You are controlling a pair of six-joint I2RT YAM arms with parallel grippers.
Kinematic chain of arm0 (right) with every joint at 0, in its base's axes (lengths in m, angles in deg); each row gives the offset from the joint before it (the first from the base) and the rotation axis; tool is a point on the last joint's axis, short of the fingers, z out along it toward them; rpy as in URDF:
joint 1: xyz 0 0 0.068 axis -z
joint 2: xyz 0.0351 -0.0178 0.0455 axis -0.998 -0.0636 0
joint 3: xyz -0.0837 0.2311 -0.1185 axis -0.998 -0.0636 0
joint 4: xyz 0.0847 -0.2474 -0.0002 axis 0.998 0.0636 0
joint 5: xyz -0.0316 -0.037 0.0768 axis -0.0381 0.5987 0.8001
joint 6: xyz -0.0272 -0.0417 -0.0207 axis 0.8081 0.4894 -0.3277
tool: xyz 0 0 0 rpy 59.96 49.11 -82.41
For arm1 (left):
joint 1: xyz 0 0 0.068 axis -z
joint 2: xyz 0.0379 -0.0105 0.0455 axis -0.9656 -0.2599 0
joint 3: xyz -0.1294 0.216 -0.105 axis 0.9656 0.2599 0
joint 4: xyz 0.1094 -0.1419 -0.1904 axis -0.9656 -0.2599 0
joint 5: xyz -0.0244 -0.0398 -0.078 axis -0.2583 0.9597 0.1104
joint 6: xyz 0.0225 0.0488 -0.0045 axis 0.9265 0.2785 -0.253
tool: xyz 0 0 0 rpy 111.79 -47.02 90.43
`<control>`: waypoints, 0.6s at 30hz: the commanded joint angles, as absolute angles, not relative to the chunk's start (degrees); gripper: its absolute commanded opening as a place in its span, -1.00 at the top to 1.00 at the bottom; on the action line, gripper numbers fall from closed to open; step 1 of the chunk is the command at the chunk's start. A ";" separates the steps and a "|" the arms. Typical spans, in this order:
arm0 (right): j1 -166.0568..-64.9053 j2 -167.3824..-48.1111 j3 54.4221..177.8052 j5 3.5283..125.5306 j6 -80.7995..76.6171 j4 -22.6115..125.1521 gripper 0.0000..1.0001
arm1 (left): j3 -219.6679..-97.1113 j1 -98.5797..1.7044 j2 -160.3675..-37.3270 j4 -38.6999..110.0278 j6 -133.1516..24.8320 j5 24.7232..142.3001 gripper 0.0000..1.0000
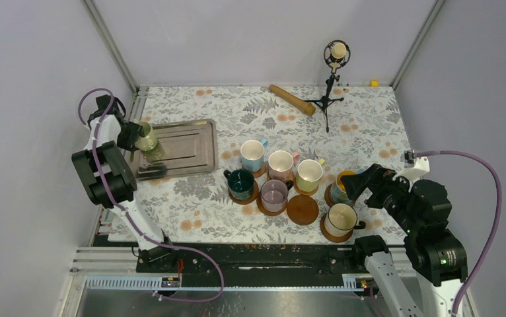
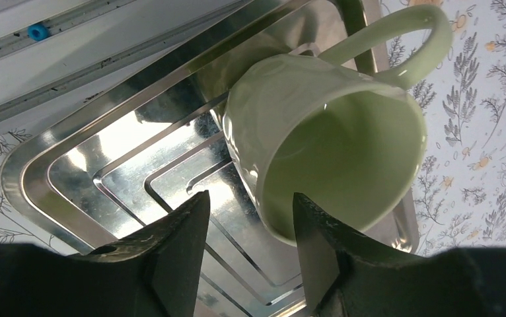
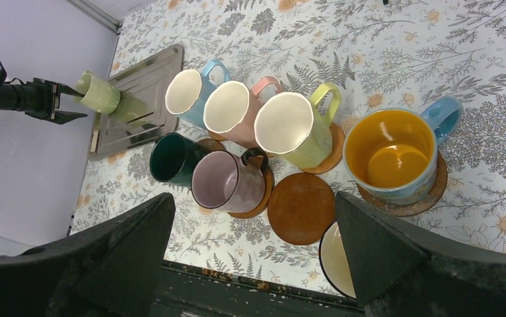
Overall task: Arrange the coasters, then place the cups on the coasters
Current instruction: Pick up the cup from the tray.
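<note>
Left gripper (image 2: 250, 203) closing on the wall of the light green mug (image 2: 343, 132), standing on the metal tray (image 2: 72, 165); best kept upright in transit and lowered squarely onto the one bare coaster (image 1: 302, 209), handle turned clear of neighbouring mugs (image 1: 274, 195)

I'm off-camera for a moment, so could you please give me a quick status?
Left hand closing on light green mug standing on tray. Right hand open. One bare coaster; mauve mug close beside it.
</note>
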State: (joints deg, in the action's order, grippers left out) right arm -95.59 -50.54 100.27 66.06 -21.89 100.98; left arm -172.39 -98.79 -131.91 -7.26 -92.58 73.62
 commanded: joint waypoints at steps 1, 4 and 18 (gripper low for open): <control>-95.85 -51.54 100.07 66.68 -21.55 98.52 -0.97 | -174.56 -99.14 -132.69 -6.52 -92.78 73.66 0.04; -95.85 -51.64 100.05 66.47 -21.47 98.54 -0.97 | -174.74 -99.20 -132.90 -6.53 -92.51 73.48 0.10; -95.84 -51.04 99.19 66.26 -21.90 98.28 -0.97 | -174.00 -99.15 -128.77 -7.09 -91.18 73.60 0.47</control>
